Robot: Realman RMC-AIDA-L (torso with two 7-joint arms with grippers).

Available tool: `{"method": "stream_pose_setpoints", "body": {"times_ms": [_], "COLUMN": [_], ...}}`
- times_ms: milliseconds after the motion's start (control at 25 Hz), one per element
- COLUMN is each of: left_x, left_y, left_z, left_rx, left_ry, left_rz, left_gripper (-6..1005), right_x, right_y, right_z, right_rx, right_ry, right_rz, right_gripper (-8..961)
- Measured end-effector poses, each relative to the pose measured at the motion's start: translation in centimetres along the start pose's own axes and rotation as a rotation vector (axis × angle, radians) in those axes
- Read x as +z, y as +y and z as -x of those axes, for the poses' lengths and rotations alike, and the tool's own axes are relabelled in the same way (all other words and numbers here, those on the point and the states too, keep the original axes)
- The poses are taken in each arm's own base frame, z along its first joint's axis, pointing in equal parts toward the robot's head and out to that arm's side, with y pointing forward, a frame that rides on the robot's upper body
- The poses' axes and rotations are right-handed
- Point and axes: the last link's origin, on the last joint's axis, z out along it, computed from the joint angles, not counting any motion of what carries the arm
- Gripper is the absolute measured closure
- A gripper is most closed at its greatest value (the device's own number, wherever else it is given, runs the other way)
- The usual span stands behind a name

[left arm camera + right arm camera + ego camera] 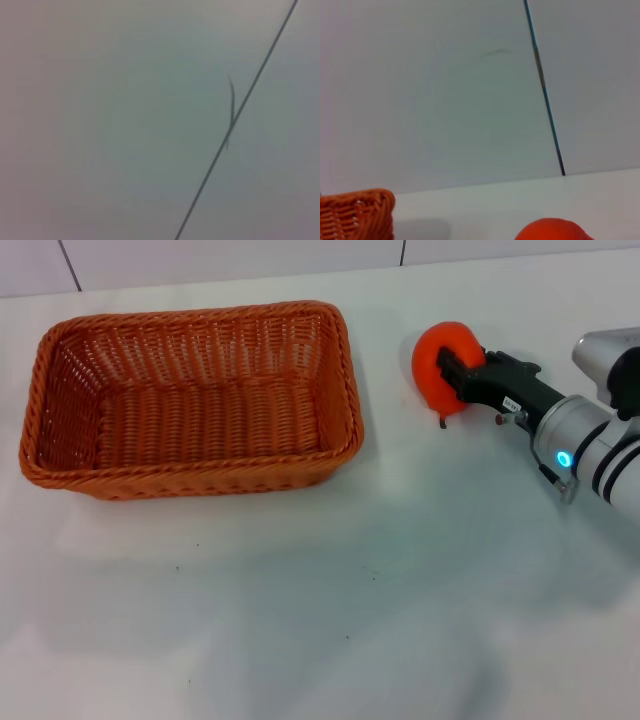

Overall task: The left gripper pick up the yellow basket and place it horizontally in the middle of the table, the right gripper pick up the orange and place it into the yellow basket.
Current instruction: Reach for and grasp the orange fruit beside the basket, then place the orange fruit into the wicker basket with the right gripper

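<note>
The orange-brown woven basket lies flat on the white table, left of centre, long side across, and it holds nothing. The orange is to the right of the basket, about a fruit's width from its rim. My right gripper, on the silver arm with the blue light, comes in from the right, and its black fingers are closed around the orange. The right wrist view shows the top of the orange and a corner of the basket. My left gripper is out of view.
A pale wall with dark seams rises behind the table's far edge. The left wrist view shows only a blank pale surface with one dark seam. Bare tabletop spreads in front of the basket.
</note>
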Motion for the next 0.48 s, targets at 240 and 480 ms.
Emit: {"method": "stream_pose_setpoints", "body": {"times_ms": [240,480], "left_x": [-0.2,-0.3], "left_y": [-0.3,-0.4], "left_z": [-0.1,0.0], "left_rx": [0.010,0.005], "left_ry": [0.011,0.013], "left_rz": [-0.017,-0.023], "left_gripper": [252,252], "right_x": [-1.4,-2.7], "right_y": [-0.6,-2.1], "right_z": [-1.2,-4.9], "right_rx": [-0.002,0.016], "right_ry": [0.140,0.389], "right_rz": [-0.084,-0.211], "right_gripper": [514,563]}}
